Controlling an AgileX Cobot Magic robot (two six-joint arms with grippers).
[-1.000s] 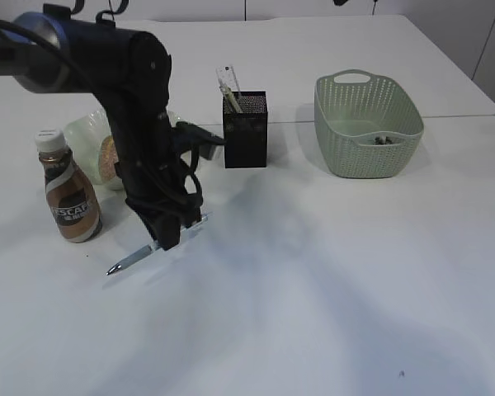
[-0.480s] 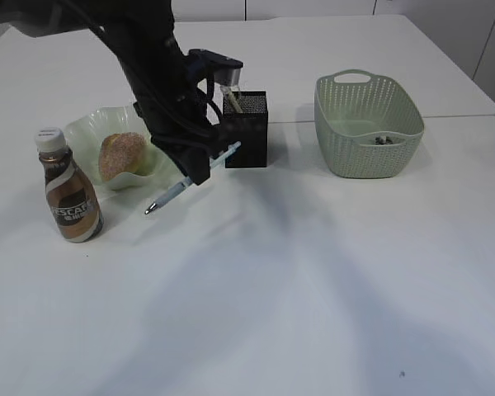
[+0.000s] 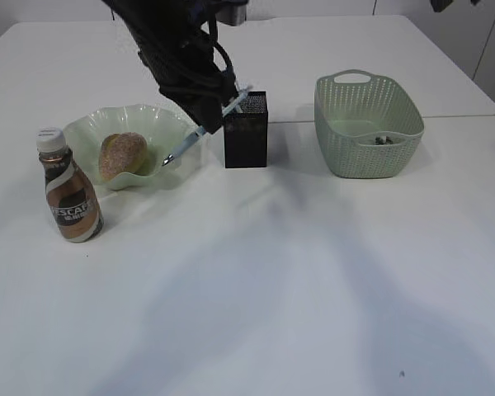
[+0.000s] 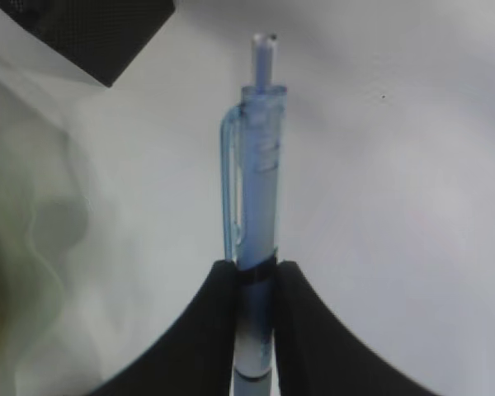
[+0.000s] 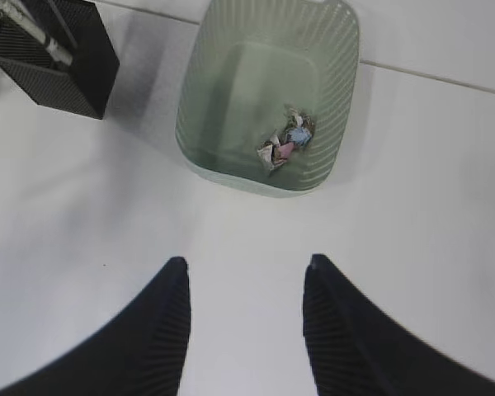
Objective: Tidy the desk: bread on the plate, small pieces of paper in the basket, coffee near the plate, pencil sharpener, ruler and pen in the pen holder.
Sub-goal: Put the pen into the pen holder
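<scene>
My left gripper [image 3: 211,121] is shut on a light-blue pen [image 3: 186,147] and holds it slanted in the air, its upper end beside the black pen holder [image 3: 246,136], its tip over the green plate [image 3: 87,125]. In the left wrist view the fingers [image 4: 223,289] pinch the pen [image 4: 260,157], with the pen holder's corner [image 4: 91,33] at upper left. The bread [image 3: 121,155] lies on the plate. The coffee bottle [image 3: 70,198] stands in front of the plate. Paper pieces [image 5: 285,144] lie in the basket [image 5: 330,99]. My right gripper [image 5: 246,264] is open and empty. A white stick [image 5: 33,26] stands in the pen holder [image 5: 54,58].
The green basket [image 3: 367,124] stands right of the pen holder. A seam between two tabletops [image 3: 462,115] runs behind the basket. The right arm is outside the exterior view except for its fingertips at the top right edge, high above the table near the basket.
The left arm has lifted the pen off the table and carried it up and to the right, from beside the bottle to the pen holder. The right gripper has moved sideways.
</scene>
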